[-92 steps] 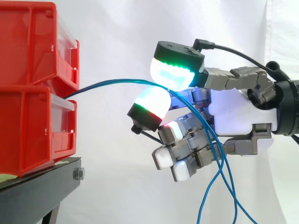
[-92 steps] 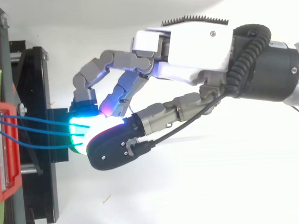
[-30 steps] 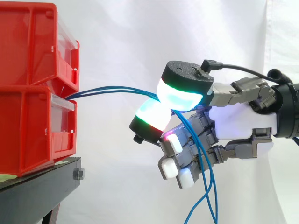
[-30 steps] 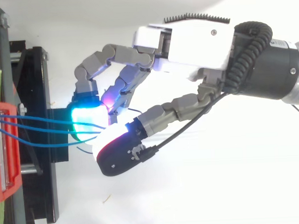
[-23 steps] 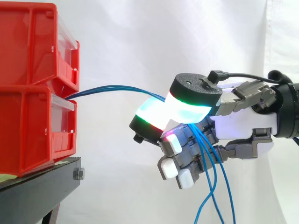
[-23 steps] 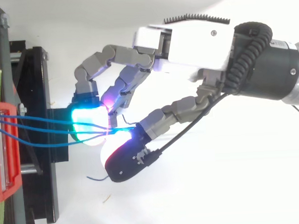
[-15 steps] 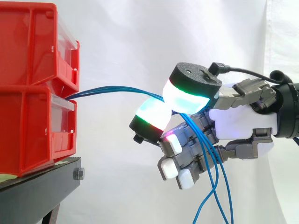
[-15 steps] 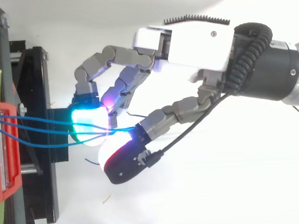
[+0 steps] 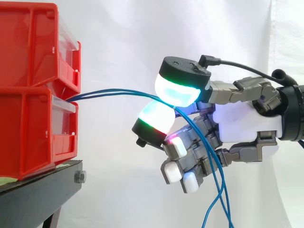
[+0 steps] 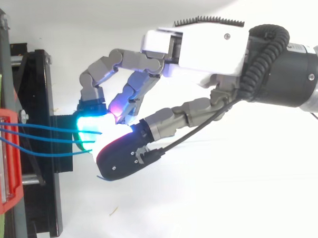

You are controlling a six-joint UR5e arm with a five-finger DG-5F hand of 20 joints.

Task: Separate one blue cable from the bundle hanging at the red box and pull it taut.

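The blue cables (image 9: 110, 91) leave the gap between the stacked red bins (image 9: 28, 133), arc across open air with visible slack and run into the hand (image 9: 242, 123), then drop out below the palm. The hand is closed in a pinch. The thumb's glowing pad (image 9: 176, 92) sits over a finger pad, the cables pass between them, and the other fingers are curled underneath.

From above I count three strands (image 10: 43, 138) at the bin, but the thumb hides the contact there. I can't say how many are in the pinch; it looks like more than one.

I'd judge this as the separating step, not yet the pull. Next I need to work the pads until only one strand is clamped. Then I would draw the hand away from the bins until that strand's arc straightens.
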